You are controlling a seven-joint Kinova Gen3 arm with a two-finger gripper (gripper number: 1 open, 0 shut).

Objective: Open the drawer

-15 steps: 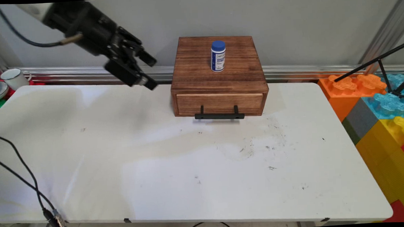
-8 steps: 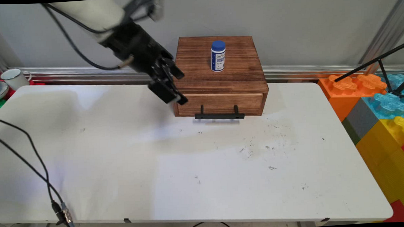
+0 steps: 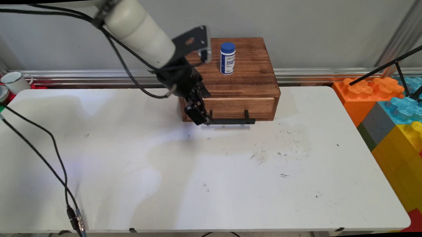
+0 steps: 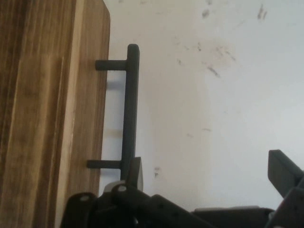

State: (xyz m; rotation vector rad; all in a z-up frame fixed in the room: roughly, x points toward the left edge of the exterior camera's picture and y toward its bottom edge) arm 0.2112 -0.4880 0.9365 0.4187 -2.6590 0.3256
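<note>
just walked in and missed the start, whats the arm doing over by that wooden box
The gripper is open and has come down from the upper left toward the left end of the black handle on the wooden drawer box. One finger is still above the bar; the other is well clear of it. The drawer looks closed. A blue-capped bottle stands upright on top of the box.

one wooden drawer box (image 3: pixel 230 82), one bottle (image 3: pixel 227 58), one mug (image 3: pixel 15 82)

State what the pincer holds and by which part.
Nothing is held: the pincer stands open over the near end of the drawer handle, one finger above the bar.
</note>
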